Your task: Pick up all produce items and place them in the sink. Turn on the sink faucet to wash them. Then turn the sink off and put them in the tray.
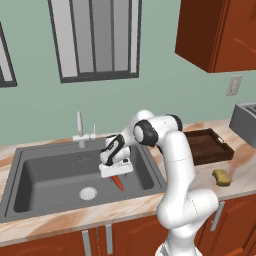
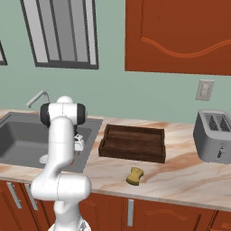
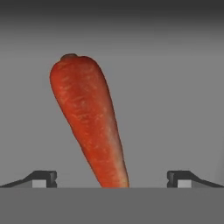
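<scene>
A slim red-orange carrot (image 1: 118,183) (image 3: 89,122), the produce item, lies on the floor of the dark grey sink (image 1: 45,170) (image 2: 22,140), right of the round drain (image 1: 87,193). My gripper (image 1: 116,172) (image 3: 112,179) hangs low inside the basin directly over it, open. In the hand view the carrot's thin end points between the two fingertips (image 3: 43,178), which stand far apart and touch nothing. The pale faucet (image 1: 79,129) (image 2: 38,98) stands behind the basin with no water showing. The dark brown tray (image 1: 207,145) (image 2: 133,142) rests on the counter right of the sink.
A yellow sponge (image 1: 221,177) (image 2: 135,176) lies on the beige counter in front of the tray. A grey toaster (image 1: 245,120) (image 2: 214,135) stands at the far right. Red-brown wall cabinets hang above the counter.
</scene>
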Controlling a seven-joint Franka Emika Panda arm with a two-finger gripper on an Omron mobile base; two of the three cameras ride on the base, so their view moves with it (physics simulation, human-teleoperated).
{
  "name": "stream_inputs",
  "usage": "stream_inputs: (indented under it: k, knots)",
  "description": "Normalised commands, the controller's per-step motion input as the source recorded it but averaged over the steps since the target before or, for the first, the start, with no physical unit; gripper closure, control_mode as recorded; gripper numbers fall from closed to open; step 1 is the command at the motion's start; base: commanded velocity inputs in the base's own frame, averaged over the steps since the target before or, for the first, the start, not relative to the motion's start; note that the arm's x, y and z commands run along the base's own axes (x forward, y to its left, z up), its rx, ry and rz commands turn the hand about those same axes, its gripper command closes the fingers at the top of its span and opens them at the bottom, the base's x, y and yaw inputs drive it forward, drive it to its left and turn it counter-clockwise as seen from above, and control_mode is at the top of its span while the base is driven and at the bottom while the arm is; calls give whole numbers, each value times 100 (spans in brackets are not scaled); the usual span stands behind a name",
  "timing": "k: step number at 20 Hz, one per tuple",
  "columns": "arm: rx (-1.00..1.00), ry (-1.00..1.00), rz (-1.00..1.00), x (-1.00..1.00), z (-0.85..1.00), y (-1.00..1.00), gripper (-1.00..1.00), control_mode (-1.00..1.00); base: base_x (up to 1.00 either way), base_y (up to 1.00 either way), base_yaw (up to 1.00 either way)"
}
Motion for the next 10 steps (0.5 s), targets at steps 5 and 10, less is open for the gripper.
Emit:
stream_inputs:
  k: [5,10]
  knots:
    - [-2,0,1,9,-17,8,-100,-100,0,0,0]
    - [0,0,2,0,-16,3,-100,-100,0,0,0]
